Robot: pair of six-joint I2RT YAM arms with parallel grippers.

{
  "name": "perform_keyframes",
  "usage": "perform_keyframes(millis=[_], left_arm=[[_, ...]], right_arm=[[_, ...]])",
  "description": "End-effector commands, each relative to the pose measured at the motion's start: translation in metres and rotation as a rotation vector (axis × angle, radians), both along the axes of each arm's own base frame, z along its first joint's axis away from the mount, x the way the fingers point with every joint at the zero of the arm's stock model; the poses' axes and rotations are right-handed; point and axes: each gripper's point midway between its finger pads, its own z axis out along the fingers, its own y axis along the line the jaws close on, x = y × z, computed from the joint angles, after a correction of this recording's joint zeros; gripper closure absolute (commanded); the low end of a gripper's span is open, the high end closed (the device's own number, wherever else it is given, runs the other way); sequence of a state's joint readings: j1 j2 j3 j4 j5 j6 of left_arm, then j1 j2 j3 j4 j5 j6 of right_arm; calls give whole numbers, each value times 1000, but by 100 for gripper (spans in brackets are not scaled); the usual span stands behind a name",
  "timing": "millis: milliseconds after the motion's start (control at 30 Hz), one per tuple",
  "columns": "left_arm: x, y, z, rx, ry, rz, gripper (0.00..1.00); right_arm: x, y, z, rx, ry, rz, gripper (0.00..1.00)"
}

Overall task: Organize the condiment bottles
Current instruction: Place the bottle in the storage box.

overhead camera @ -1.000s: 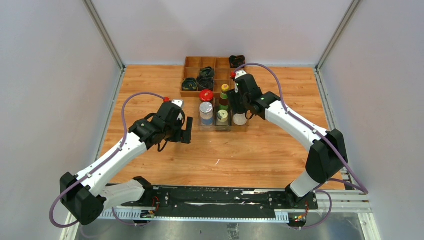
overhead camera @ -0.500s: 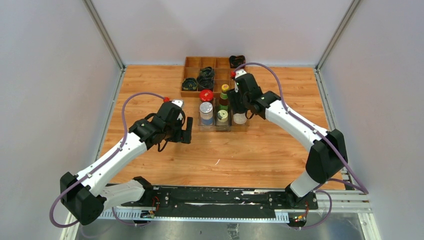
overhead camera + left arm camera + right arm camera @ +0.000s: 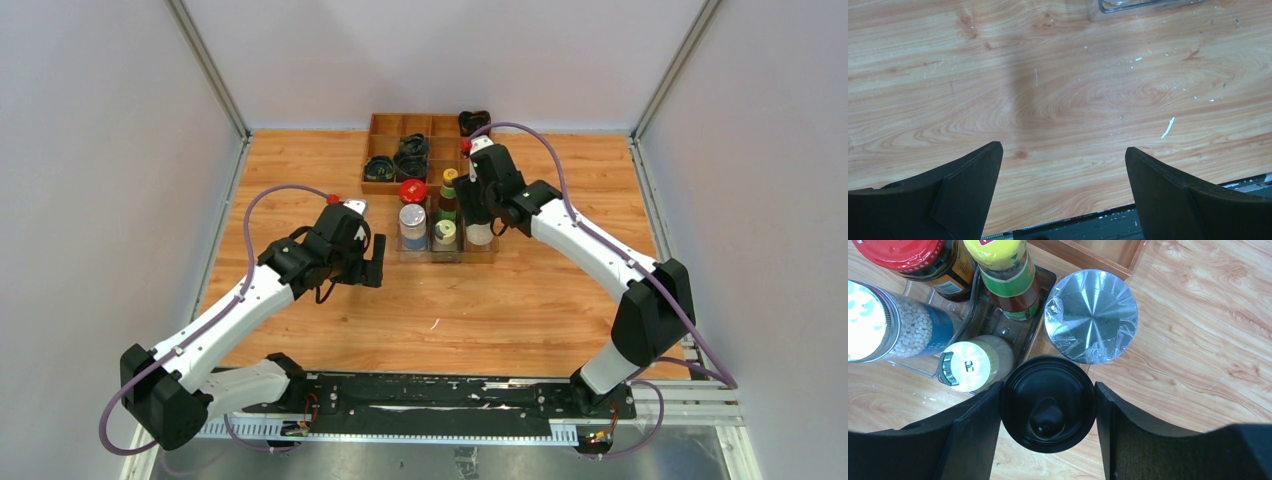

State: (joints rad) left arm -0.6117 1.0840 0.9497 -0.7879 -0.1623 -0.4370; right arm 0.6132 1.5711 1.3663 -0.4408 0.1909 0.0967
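Right wrist view: my right gripper (image 3: 1048, 386) pinches the black-capped bottle (image 3: 1048, 407) at the near right corner of the clear tray (image 3: 1095, 12), beside the silver-capped jar (image 3: 1091, 315). My left gripper (image 3: 1063, 152) hangs spread and empty. I judge sorting nearly complete; release remains.

Bright, even light; glare whitens the cap of the bead-filled glass jar (image 3: 908, 330); a soft shadow crosses the wooden tabletop (image 3: 1023, 100).

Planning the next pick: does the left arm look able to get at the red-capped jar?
Probably yes: the left gripper hangs open and empty near the tray, and the red-capped jar on that side is clear from above.
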Motion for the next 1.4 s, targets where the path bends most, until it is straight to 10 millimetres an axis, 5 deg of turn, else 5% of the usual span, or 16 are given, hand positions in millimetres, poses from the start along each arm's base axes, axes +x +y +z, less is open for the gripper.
perform_keyframes(millis=[0,1367], left_arm=[[2,4,1,18,-5,0,0],[-2,3,-3,7,11,5,0]], right_arm=[[4,4,0,-5,-29,-3,48],[-20,0,-54,47,26,-7,48]])
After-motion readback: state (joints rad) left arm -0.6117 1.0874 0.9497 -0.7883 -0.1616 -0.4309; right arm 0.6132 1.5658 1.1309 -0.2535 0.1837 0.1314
